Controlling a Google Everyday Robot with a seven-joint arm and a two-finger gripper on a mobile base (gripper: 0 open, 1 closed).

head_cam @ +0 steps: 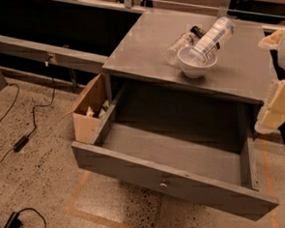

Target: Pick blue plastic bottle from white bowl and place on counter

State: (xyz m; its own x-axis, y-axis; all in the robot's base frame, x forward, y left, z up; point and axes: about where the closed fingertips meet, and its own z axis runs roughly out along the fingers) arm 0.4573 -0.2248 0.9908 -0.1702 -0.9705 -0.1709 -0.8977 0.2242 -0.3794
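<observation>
The blue plastic bottle (213, 37), clear with a white printed label, lies tilted with its lower end inside the white bowl (195, 67) and its upper end sticking out to the back right. The bowl stands on the grey counter (242, 69), right of its middle. My gripper is in view. Its cream and white parts show at the right edge, beside the counter and well apart from the bowl.
A smaller clear bottle (179, 44) with a dark cap lies just behind the bowl's left side. The wide grey drawer (178, 154) below the counter is pulled fully open. An open cardboard box (88, 108) stands left of it. Cables (20, 142) lie on the floor.
</observation>
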